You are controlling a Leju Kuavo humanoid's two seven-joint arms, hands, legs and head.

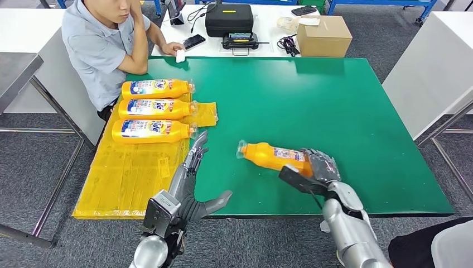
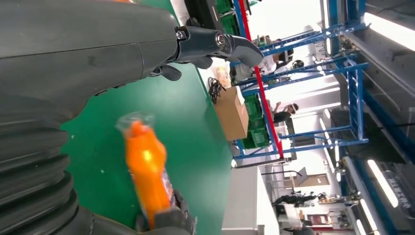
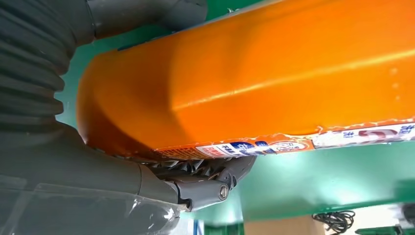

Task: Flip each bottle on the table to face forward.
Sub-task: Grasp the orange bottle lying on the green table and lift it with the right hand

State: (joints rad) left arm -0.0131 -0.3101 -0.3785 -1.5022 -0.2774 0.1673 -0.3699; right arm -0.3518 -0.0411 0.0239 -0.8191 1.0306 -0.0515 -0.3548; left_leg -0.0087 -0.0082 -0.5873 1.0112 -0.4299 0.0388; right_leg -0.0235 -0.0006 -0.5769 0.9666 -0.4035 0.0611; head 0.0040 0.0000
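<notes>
My right hand [image 1: 315,167] grips the base end of an orange bottle [image 1: 271,156], which lies on the green table [image 1: 334,106] with its clear cap pointing left. The right wrist view shows the bottle's orange side [image 3: 254,73] and the label edge, with my fingers [image 3: 205,183] wrapped under it. My left hand [image 1: 192,178] is open, fingers stretched toward the yellow mat [image 1: 122,178], to the left of the held bottle. The left wrist view shows the bottle [image 2: 147,171] beyond the open fingers [image 2: 220,44]. Three more orange bottles [image 1: 151,108] lie side by side on the mat, labels up.
A person [image 1: 106,39] sits at the table's far left corner, close to the three bottles. A white table behind holds a black case [image 1: 228,19], a cardboard box [image 1: 323,36] and cables. Another person's dark sleeve [image 1: 435,245] is at the lower right.
</notes>
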